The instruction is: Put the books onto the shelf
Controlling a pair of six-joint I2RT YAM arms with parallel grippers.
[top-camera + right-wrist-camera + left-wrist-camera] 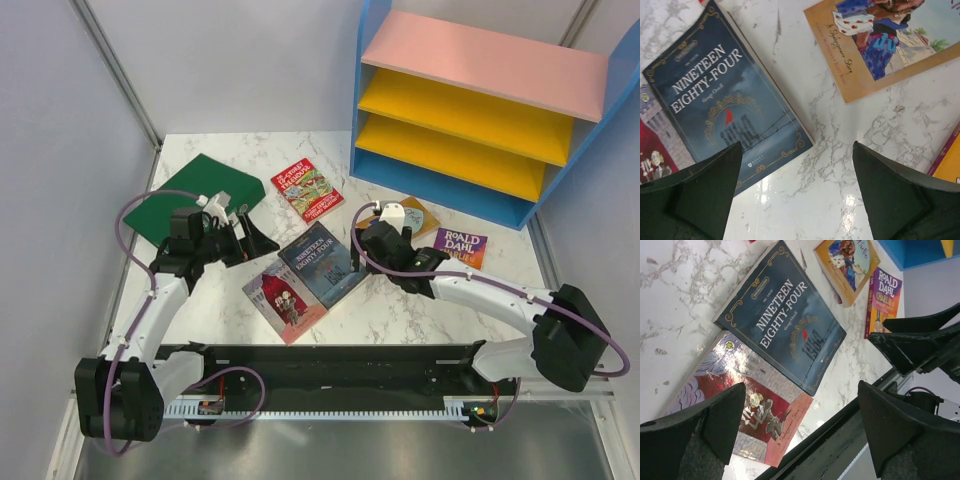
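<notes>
Several books lie flat on the marble table: a red illustrated one (307,190), dark blue "Nineteen Eighty-Four" (322,262) (782,325) (725,105), a pink-red one with a building (284,298) (755,415), a tan one (424,214) (880,45) and a purple-orange "Roald Dahl" (460,246) (882,295). The shelf (480,110) stands at the back right, its boards bare. My left gripper (255,237) (801,390) hangs open, left of the blue book. My right gripper (373,245) (797,147) is open above bare marble between the blue and tan books. Neither holds anything.
A big green binder (195,195) lies at the back left, behind my left gripper. Grey walls close in the table on both sides. The black base rail (330,365) runs along the near edge. Bare marble (400,300) shows in front of the right arm.
</notes>
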